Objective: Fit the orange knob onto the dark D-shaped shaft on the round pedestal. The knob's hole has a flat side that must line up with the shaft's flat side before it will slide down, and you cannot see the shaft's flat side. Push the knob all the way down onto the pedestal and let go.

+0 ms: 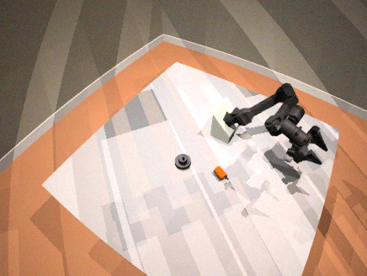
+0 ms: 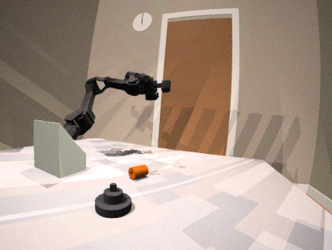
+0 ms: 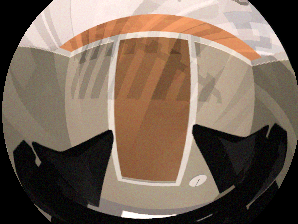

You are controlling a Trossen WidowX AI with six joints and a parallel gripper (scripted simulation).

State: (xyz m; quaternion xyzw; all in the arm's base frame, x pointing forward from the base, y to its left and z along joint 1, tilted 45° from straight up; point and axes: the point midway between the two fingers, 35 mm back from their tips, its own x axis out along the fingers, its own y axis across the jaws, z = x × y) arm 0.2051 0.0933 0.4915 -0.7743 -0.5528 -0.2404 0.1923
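The orange knob (image 1: 220, 172) (image 2: 138, 171) lies on its side on the pale table top. One end face with a dark hole shows in the exterior view; the flat side of the hole cannot be made out. The dark round pedestal (image 1: 178, 165) (image 2: 113, 210) stands upright a short way from the knob, with the bare shaft (image 2: 113, 186) on top. My gripper (image 1: 324, 156) (image 2: 160, 91) (image 3: 153, 132) is open and empty, raised high above the table and far from both knob and pedestal. The wrist view shows neither of them clearly.
A pale grey-green block (image 1: 220, 123) (image 2: 47, 149) with a sloping face stands on the table, near the arm's base and behind the pedestal in the exterior view. An orange border surrounds the pale surface. A door (image 2: 198, 84) (image 3: 152, 110) and a wall clock (image 2: 142, 22) (image 3: 198, 180) are in the background.
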